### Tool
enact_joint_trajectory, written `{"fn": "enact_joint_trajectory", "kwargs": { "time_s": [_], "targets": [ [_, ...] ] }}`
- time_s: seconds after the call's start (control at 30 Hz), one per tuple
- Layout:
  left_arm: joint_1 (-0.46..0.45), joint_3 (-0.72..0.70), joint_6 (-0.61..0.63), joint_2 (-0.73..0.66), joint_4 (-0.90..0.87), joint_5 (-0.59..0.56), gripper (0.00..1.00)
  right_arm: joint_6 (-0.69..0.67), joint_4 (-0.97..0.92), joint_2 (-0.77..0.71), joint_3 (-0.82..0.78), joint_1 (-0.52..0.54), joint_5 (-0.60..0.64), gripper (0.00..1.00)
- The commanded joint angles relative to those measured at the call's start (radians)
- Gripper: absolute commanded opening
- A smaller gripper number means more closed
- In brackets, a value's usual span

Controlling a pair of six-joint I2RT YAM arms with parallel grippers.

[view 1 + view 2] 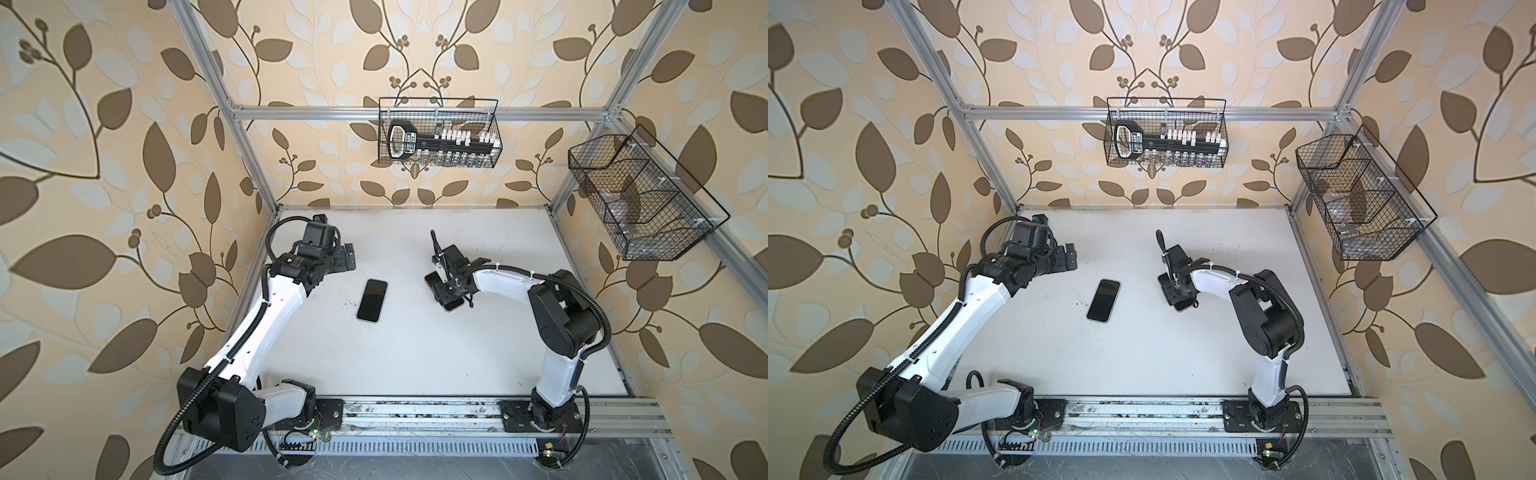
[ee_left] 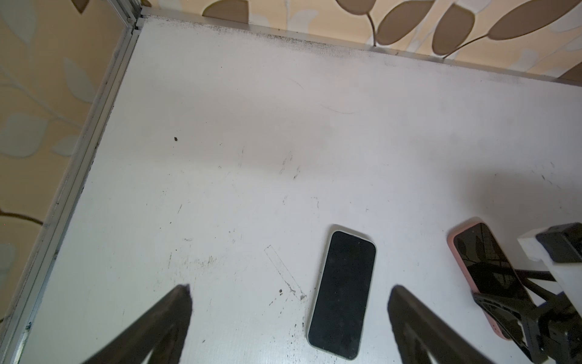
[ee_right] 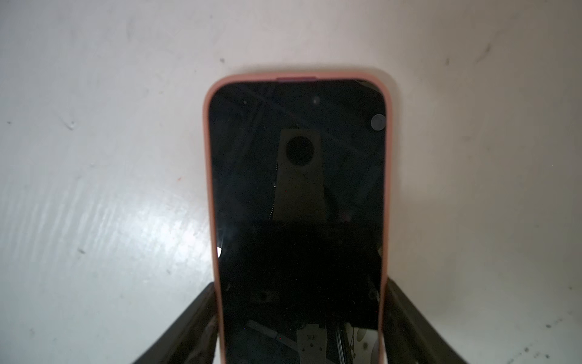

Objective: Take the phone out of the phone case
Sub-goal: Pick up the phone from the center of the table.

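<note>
A dark-screened phone (image 3: pixel 296 189) sits in a pink phone case (image 3: pixel 208 157), flat on the white table (image 1: pixel 415 353) right of centre. My right gripper (image 3: pixel 299 285) points down over it, and its two fingers press the case's long sides. In both top views the arm hides most of it, leaving only its two ends (image 1: pixel 454 306) showing. My left gripper (image 2: pixel 289 293) hangs open and empty at the far left of the table (image 1: pixel 347 257). The pink case (image 2: pixel 453 249) also shows in the left wrist view.
A second dark phone with a pale rim (image 1: pixel 372 300) (image 2: pixel 343 293) lies flat left of centre, between the arms. A wire basket with tools (image 1: pixel 439 133) hangs on the back wall. A wire basket (image 1: pixel 640 195) with a few clear plastic things hangs on the right wall. Aluminium frame posts edge the table.
</note>
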Motion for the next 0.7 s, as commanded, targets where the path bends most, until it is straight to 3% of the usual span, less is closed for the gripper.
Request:
{"fn": "enact_joint_trajectory", "kwargs": {
  "time_s": [0.0,0.4,0.67],
  "targets": [
    [0.006,-0.003,-0.009,0.007,0.005,0.015,0.99,-0.019,-0.036,-0.057,-0.010,-0.005,0.000,0.55],
    [0.006,0.014,-0.042,0.046,-0.010,0.078,0.99,-0.025,-0.035,-0.083,-0.009,-0.012,-0.029,0.56],
    [0.011,0.035,-0.099,0.100,-0.013,0.250,0.99,-0.025,-0.032,-0.100,-0.009,-0.009,-0.053,0.56]
  ]
}}
